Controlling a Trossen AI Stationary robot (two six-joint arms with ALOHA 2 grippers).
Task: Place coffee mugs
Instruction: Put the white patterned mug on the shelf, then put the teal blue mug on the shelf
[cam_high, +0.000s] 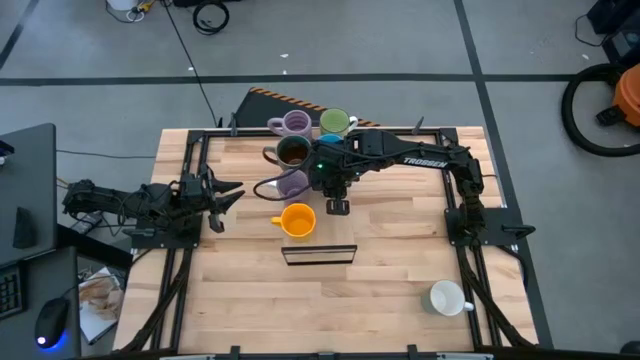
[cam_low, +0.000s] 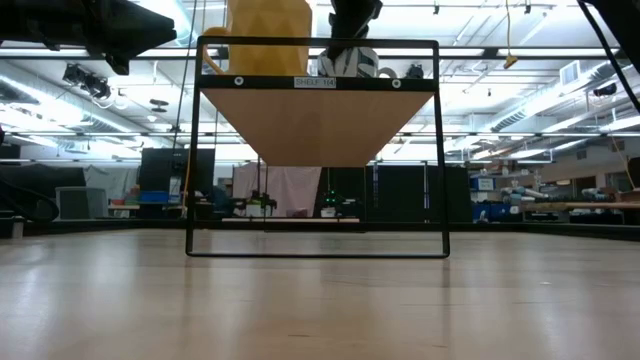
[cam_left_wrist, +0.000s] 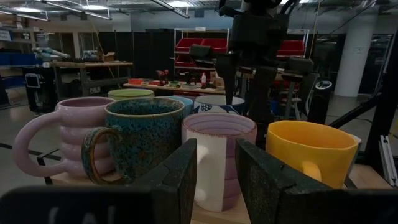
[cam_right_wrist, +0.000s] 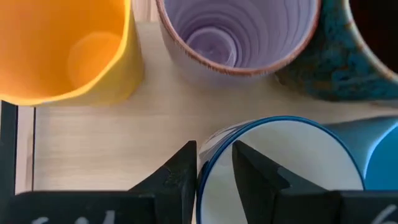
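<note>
Right claw (cam_right_wrist: 214, 163) slightly parted astride the white mug's (cam_right_wrist: 280, 168) rim, beside orange mug (cam_right_wrist: 62, 50)

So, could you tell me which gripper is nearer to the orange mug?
The right gripper, just beside the orange mug among the clustered mugs. The left gripper waits farther off toward the table's left edge.

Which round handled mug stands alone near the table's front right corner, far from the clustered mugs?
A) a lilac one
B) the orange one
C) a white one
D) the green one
C: the high view shows a white mug alone by that corner of the wooden table, away from the others.
</note>
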